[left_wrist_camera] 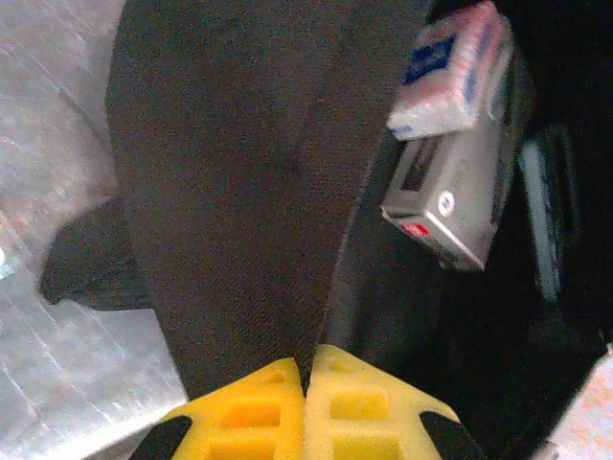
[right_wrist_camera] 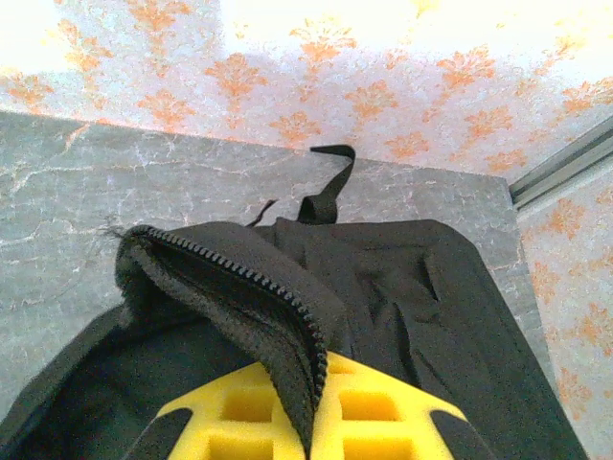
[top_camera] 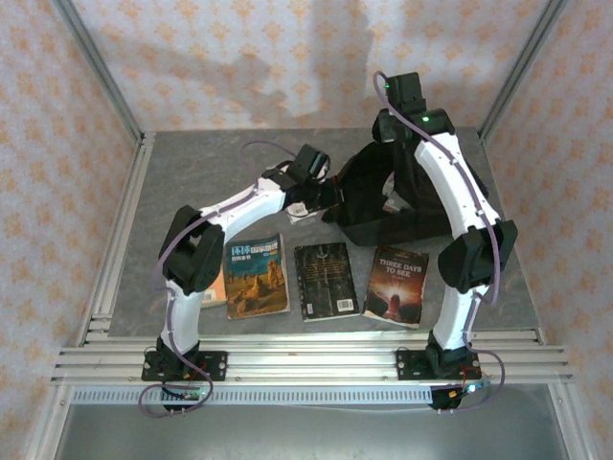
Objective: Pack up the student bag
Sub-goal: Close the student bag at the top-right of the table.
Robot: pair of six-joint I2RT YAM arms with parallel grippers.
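Both grippers are clamping the student bag (top_camera: 378,218), each on a different part of its opening, likely so the mouth is being held apart for loading. Left gripper (left_wrist_camera: 308,372) is pinching a black fabric panel (left_wrist_camera: 230,172) edge-on between its yellow fingers (left_wrist_camera: 251,407). The bag is running straight away from the fingertips, with the table (left_wrist_camera: 57,144) showing to the left and the dark interior to the right. Inside, a white-and-blue pack (left_wrist_camera: 450,72) is lying over a grey box (left_wrist_camera: 450,196), so some packing is looking done. Right gripper (right_wrist_camera: 311,379) is gripping the zippered rim (right_wrist_camera: 259,283), with fabric folding over its fingers. The rest of the bag is spreading beyond and to the right, its loop handle (right_wrist_camera: 326,187) pointing at the far wall. From above, the bag is sitting far right-of-centre on the table, the left gripper touching its left edge and the right arm (top_camera: 460,192) arching over it. Three books (top_camera: 326,280) are lying in a row near the front edge, the right-hand one close to the bag, probably waiting to go in.
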